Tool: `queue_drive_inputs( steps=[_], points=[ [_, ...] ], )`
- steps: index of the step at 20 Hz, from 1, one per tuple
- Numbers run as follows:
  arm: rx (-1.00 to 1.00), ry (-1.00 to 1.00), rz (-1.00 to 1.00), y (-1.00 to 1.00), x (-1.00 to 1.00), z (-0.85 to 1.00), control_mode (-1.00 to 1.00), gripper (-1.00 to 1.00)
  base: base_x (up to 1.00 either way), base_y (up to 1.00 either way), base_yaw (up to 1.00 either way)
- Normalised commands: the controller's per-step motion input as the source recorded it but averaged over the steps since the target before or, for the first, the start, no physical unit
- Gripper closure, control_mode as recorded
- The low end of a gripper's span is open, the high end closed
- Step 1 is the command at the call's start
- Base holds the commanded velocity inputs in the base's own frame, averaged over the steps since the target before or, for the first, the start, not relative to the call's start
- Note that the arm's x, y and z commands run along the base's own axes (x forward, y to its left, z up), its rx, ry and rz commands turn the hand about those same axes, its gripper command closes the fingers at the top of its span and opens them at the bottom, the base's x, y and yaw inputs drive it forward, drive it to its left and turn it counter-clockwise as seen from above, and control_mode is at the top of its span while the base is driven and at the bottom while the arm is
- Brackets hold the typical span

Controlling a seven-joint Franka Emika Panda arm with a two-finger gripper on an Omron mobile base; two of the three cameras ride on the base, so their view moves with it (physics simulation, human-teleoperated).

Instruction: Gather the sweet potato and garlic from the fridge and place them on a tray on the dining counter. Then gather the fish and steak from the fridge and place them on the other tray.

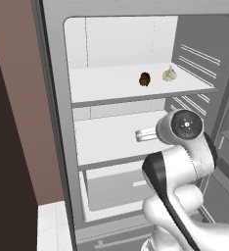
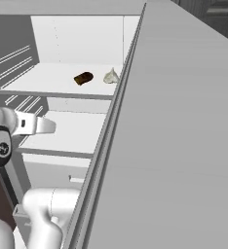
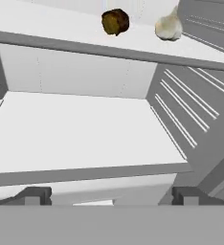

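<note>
**Open fridge, arm at the middle shelf**

Gripper (image 3: 112, 198) spread wide, holding nothing, level with the middle shelf (image 3: 75, 129) of the fridge (image 1: 55, 122). On the upper shelf (image 1: 111, 83): sweet potato (image 3: 115, 21) at 12 o'clock in the hand view, garlic (image 3: 168, 27) near it at 1 o'clock.

A flat reddish-brown wall (image 1: 35, 98) stands at the left of the left base view, and a very dark brown upright panel (image 1: 9, 162) covers its lower left part. At their foot lies a floor of pale white square tiles (image 1: 50, 228). The light is even and soft, with no hard shadows.
</note>
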Motion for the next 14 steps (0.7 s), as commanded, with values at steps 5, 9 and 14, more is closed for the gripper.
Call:
queue_drive_inputs(
  steps=[5,9,14],
  points=[
    [0.02,-0.07,0.05,-0.4,-0.01,0.73,-1.0,-1.0,0.0,0.0,0.0],
    [0.08,-0.01,0.05,-0.38,0.0,0.66,-1.0,-1.0,0.0,0.0,0.0],
    [0.2,0.0,0.01,-0.04,0.28,0.6,-1.0,-1.0,0.0,0.0,0.0]
  ],
)
